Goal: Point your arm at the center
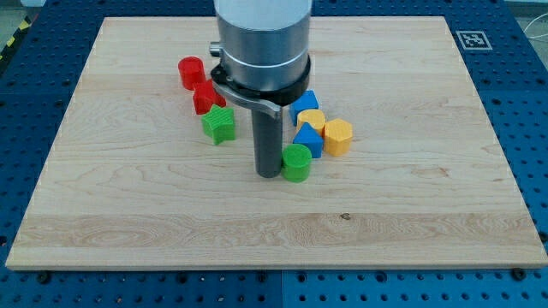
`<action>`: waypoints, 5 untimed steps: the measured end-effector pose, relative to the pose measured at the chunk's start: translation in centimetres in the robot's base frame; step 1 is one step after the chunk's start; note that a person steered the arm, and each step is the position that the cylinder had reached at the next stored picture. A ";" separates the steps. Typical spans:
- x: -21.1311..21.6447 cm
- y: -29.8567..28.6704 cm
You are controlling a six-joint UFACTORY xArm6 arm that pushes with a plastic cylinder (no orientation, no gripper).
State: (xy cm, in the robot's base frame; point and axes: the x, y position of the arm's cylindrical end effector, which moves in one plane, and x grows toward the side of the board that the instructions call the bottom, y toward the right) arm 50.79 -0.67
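My tip (269, 174) rests on the wooden board (128, 197) near its middle. It touches or nearly touches the left side of a green cylinder (297, 162). Right of the rod lie a blue triangular block (309, 139), a yellow block (311, 119) partly behind it, a blue block (306, 102) and a yellow hexagonal block (338, 137). Left of the rod lie a green star-shaped block (218, 125), a red star-shaped block (205, 98) and a red cylinder (191, 72).
The arm's grey body (261, 43) covers the board's upper middle. A black-and-white marker (472, 38) sits at the board's top right corner. A blue perforated table (527, 128) surrounds the board.
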 end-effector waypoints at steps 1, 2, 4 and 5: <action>0.0 0.3; 0.0 0.3; 0.1 -1.8; 0.1 -2.3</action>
State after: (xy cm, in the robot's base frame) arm 50.87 -2.96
